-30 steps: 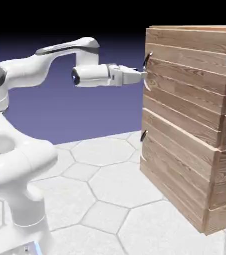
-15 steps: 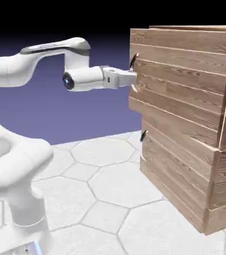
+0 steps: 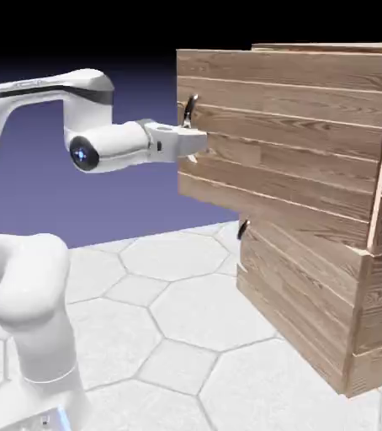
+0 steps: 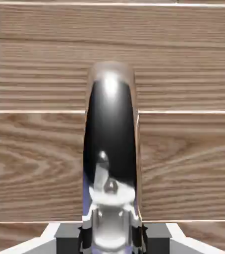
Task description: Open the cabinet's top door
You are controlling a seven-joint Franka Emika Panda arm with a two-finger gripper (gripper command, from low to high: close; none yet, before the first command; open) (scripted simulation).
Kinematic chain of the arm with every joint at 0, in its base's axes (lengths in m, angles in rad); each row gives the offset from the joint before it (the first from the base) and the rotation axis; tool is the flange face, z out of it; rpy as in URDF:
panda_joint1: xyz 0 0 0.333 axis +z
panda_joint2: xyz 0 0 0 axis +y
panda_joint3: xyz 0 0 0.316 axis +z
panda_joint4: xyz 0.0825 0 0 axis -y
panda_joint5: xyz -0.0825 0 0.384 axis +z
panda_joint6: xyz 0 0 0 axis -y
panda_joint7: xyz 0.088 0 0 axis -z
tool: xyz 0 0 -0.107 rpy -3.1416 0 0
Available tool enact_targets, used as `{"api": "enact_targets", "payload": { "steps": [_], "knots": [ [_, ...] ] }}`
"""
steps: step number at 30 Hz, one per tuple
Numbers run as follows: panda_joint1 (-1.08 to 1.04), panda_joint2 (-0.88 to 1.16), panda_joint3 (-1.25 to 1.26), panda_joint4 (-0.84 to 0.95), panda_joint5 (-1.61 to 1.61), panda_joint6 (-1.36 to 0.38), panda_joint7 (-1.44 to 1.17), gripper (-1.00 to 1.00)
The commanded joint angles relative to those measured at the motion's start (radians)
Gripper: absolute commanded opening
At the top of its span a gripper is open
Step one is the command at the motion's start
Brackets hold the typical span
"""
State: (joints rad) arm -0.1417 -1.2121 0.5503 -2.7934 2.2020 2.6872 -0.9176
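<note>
Since a second ago the top door (image 3: pixel 287 135) has been swung out from the cabinet (image 3: pixel 299 316): its handle edge, then almost flush with the front, now stands well apart from it, toward the arm (image 3: pixel 85 101), while the side near the cabinet's far-right corner in the exterior view has been kept in place. The claw (image 3: pixel 196 145) has been drawn back along with that edge. In the hand view its fingertips are seen closed in on either side of the curved upper handle (image 4: pixel 110 134), so it is judged to be clamped on it.

The lower door (image 3: pixel 291 278), below the top door, has not been moved, and its handle (image 3: pixel 243 229) is left untouched.

By this the opening is judged to be well under way, though perhaps not complete. Next, the handle should be led farther round in an arc about the cabinet's hinge side; if it were pulled straight, the grip could slip off the smooth curve.
</note>
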Motion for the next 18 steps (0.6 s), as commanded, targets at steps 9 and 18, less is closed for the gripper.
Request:
{"api": "enact_targets", "payload": {
  "steps": [9, 18],
  "knots": [
    [0.179, -0.207, -0.281, -0.174, -0.391, -0.1, 0.162, -1.0],
    [0.159, -0.403, -0.565, -0.266, -0.781, -0.3, 0.317, -1.0]
  ]
}}
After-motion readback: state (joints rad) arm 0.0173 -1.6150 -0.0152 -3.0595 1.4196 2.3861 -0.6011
